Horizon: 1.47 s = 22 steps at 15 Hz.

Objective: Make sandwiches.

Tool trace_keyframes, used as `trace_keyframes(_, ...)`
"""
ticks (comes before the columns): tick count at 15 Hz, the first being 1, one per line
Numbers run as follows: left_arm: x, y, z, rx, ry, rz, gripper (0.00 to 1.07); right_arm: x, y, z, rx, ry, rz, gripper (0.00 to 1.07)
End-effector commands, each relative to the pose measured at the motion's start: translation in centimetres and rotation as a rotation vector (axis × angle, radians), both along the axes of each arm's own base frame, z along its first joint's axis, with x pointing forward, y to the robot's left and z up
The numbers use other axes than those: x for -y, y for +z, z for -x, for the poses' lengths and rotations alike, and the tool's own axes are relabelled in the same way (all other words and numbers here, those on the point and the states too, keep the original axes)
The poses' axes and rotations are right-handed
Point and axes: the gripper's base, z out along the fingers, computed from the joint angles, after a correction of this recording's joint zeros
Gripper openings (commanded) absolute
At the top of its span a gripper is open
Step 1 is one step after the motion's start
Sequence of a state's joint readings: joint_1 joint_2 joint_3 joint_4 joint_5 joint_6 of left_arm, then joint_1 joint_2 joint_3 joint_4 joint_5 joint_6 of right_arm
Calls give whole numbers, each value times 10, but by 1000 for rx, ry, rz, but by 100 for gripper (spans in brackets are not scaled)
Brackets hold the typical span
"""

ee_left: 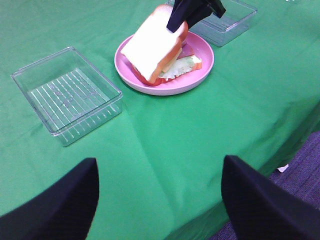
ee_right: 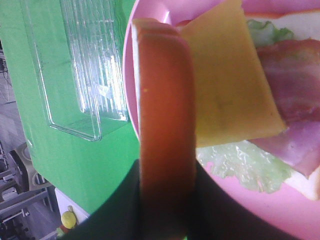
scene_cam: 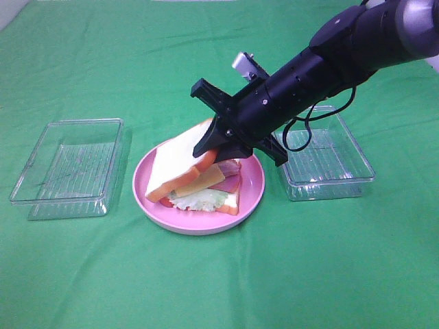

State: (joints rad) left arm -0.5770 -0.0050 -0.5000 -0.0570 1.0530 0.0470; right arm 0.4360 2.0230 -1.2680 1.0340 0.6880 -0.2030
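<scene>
The right gripper [scene_cam: 214, 145] pinches the tilted top bread slice [scene_cam: 180, 164] by its crust above cheese [ee_right: 232, 80], bacon [ee_right: 292, 90] and lettuce [ee_right: 245, 165] on the pink plate [scene_cam: 250, 195]; the left gripper [ee_left: 160, 200] hangs wide open, holding nothing.

surface: green cloth table [scene_cam: 219, 281]; on it: pink plate [scene_cam: 252, 195] ctr | 2 clear trays: L [scene_cam: 68, 164]; R [scene_cam: 329, 161]

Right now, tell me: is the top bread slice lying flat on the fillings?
No, the top bread slice is tilted, one edge pinched up by the right gripper above the cheese on the pink plate.
</scene>
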Motion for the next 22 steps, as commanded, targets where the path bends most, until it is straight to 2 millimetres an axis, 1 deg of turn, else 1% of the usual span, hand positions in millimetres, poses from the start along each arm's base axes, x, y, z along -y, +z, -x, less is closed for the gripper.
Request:
trace_keyframes(1, -1, 0, 3, 24, -6, 18, 67, -1, -6, -1, 16, 9, 7, 0)
trace_keyframes(3, -1, 0, 3, 24, -6, 18, 67, 2, -9, -2, 36, 25, 49, 1)
trace_keyframes(4, -1, 0, 3, 24, -6, 18, 67, 3, -10, -1, 37, 29, 66, 10)
trace_keyframes(5, -1, 0, 3, 24, -6, 18, 67, 4, -10, -1, 40, 37, 79, 24)
trace_keyframes(6, -1, 0, 3, 24, -6, 18, 67, 4, -11, -1, 39, 39, 88, 41)
trace_keyframes(7, -1, 0, 3, 24, -6, 18, 67, 5, -11, -1, 40, 42, 94, 56)
trace_keyframes(8, -1, 0, 3, 24, -6, 18, 67, 6, -10, -1, 48, 52, 104, 65)
trace_keyframes(9, -1, 0, 3, 24, -6, 18, 67, 8, -7, 0, 77, 84, 135, 79)
trace_keyframes(10, -1, 0, 3, 24, -6, 18, 67, 10, -5, 1, 91, 98, 153, 81)
trace_keyframes(12, -1, 0, 3, 24, -6, 18, 67, 20, 14, 6, 144, 155, 255, 81)
trace_keyframes(13, -1, 0, 3, 24, -6, 18, 67, 23, 18, 8, 154, 174, 282, 81)
trace_keyframes(14, -1, 0, 3, 24, -6, 18, 67, 29, 27, 11, 175, 200, 326, 81)
trace_keyframes(17, -1, 0, 3, 24, -6, 18, 67, 50, 64, 28, 219, 290, 482, 81)
trace_keyframes(18, -1, 0, 3, 24, -6, 18, 67, 54, 71, 31, 227, 294, 505, 81)
trace_keyframes(19, -1, 0, 3, 24, -6, 18, 67, 61, 84, 38, 250, 292, 539, 81)
trace_keyframes(20, -1, 0, 3, 24, -6, 18, 67, 76, 108, 59, 313, 283, 578, 80)
trace_keyframes(22, -1, 0, 3, 24, -6, 18, 67, 93, 129, 92, 363, 278, 586, 80)
